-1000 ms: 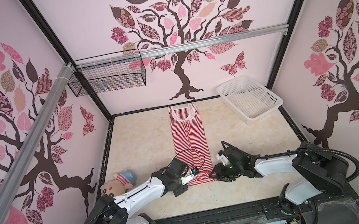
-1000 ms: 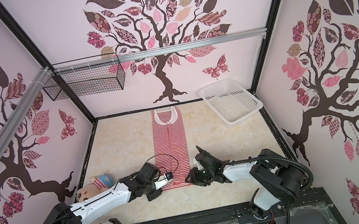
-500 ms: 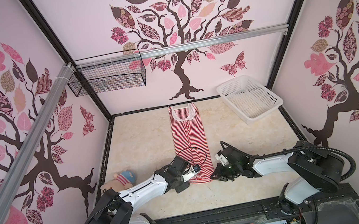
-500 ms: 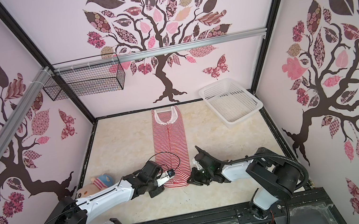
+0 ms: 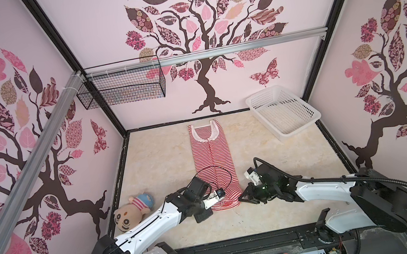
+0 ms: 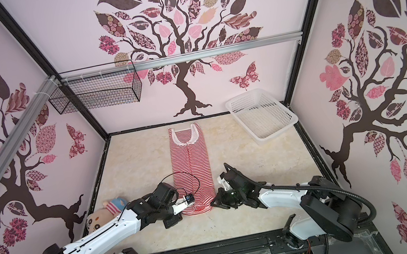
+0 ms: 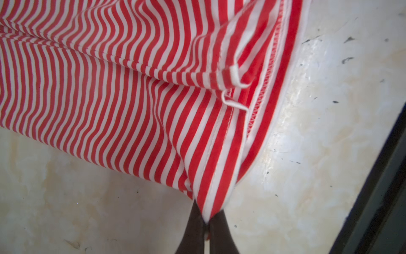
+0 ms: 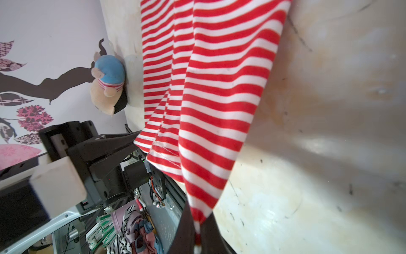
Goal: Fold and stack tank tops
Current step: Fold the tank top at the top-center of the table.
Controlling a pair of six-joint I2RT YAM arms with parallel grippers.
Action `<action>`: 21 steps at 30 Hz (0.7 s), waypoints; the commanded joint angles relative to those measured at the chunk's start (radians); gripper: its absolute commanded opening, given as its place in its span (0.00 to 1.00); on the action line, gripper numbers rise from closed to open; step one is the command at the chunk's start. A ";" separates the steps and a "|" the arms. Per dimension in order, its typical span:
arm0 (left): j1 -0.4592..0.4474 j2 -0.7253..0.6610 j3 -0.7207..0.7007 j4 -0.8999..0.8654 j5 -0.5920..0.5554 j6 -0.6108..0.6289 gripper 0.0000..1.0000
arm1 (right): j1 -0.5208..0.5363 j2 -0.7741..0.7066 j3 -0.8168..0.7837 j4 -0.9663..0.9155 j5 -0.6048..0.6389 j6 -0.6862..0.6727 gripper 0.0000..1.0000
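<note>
One red-and-white striped tank top lies as a long narrow strip down the middle of the table, its white-trimmed neck at the far end. My left gripper is shut on the near left corner of its hem. In the left wrist view the hem corner runs down between the dark fingertips of that gripper. My right gripper is shut on the near right corner. In the right wrist view the striped cloth narrows into the closed jaws of that gripper. The near hem is bunched between the two grippers.
A white perforated basket stands at the far right corner of the table. A plush doll lies against the left wall near my left arm. A black wire basket hangs on the back wall. A black rail edges the table's front.
Both grippers have gone from open to shut on the hem corners. The near hem has drawn in and bunched a little between them.
</note>
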 commanded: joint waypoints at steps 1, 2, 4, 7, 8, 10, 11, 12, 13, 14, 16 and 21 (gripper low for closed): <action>-0.002 -0.046 0.034 -0.099 0.071 0.001 0.05 | 0.000 -0.097 -0.011 -0.075 -0.023 0.026 0.06; -0.002 -0.063 0.040 -0.116 0.086 0.002 0.05 | 0.000 -0.124 -0.007 -0.094 -0.021 0.029 0.06; -0.002 -0.099 0.053 -0.136 0.104 -0.006 0.05 | 0.000 -0.165 0.003 -0.126 -0.015 0.033 0.07; -0.003 -0.141 0.065 -0.141 0.132 -0.015 0.05 | -0.001 -0.199 0.031 -0.159 -0.012 0.039 0.07; -0.003 -0.150 0.068 -0.139 0.132 -0.018 0.05 | -0.001 -0.203 0.043 -0.169 -0.010 0.041 0.08; -0.003 -0.153 0.080 -0.133 0.123 -0.021 0.05 | -0.002 -0.200 0.071 -0.184 -0.005 0.037 0.08; -0.002 -0.150 0.087 -0.121 0.102 -0.025 0.04 | -0.004 -0.192 0.088 -0.194 -0.002 0.032 0.08; -0.003 -0.146 0.089 -0.114 0.081 -0.023 0.04 | -0.007 -0.184 0.102 -0.201 -0.001 0.029 0.08; -0.001 -0.141 0.093 -0.099 0.049 -0.023 0.04 | -0.011 -0.173 0.119 -0.204 -0.003 0.024 0.08; 0.001 -0.138 0.091 -0.068 0.015 -0.027 0.04 | -0.018 -0.162 0.134 -0.206 -0.006 0.022 0.09; 0.009 -0.128 0.084 -0.010 -0.021 -0.028 0.04 | -0.036 -0.142 0.158 -0.199 -0.013 0.024 0.10; 0.069 -0.074 0.112 0.058 -0.034 -0.019 0.04 | -0.113 -0.069 0.217 -0.181 -0.074 0.005 0.10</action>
